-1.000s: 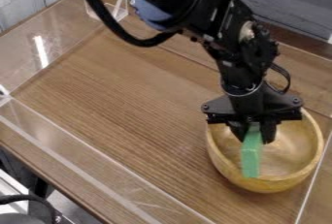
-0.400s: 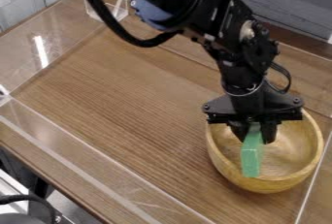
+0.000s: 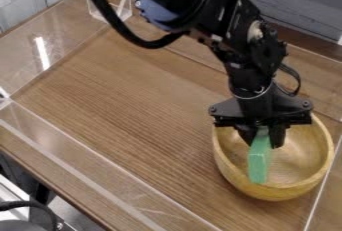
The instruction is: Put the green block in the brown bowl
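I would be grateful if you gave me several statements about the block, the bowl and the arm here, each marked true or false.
1. The green block is at the brown bowl, within its rim as seen from the camera. True.
2. The tool is over the far left corner of the table. False: it is over the bowl.
3. The block reaches downward in the picture from the tool's tips. True.
4. The bowl is upside down. False: its open side faces up.
5. The bowl is dark blue. False: it is light tan.
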Robot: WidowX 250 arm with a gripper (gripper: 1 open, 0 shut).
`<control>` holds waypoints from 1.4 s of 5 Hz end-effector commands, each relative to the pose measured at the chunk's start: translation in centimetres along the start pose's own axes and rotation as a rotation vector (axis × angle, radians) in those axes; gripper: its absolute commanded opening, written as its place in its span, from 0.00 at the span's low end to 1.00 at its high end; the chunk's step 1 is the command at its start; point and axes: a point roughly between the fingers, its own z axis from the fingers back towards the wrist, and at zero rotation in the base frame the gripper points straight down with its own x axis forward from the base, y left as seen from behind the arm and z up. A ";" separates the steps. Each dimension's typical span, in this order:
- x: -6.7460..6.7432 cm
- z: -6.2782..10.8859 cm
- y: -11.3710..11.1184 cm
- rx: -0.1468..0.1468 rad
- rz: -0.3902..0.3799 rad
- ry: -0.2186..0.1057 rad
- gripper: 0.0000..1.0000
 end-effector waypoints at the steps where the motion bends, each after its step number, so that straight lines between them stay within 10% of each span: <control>1: 0.9 0.5 -0.5 -0.020 0.008 -0.023 0.00; 7: 0.8 0.2 -0.1 -0.021 0.017 -0.005 0.00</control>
